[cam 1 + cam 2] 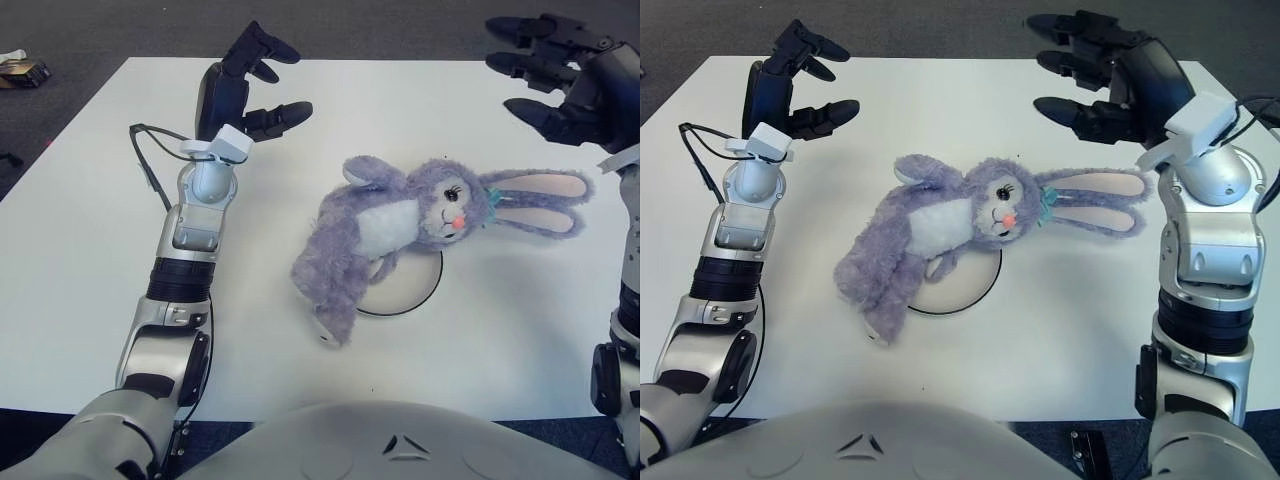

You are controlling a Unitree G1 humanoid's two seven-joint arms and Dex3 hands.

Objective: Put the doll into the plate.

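Observation:
A purple plush rabbit doll (400, 225) with a white belly and long pink-lined ears lies on its back across a small white plate (410, 290). The plate is mostly hidden under the doll; only its near right rim shows. My right hand (1090, 70) hangs above the table beyond the doll's ears (1100, 200), fingers spread, holding nothing. My left hand (260, 85) is raised at the far left of the table, well away from the doll, fingers relaxed and empty.
The white table (90, 270) ends at a dark carpet floor. A black cable (150, 160) loops beside my left forearm. A small object (20, 70) lies on the floor at the far left.

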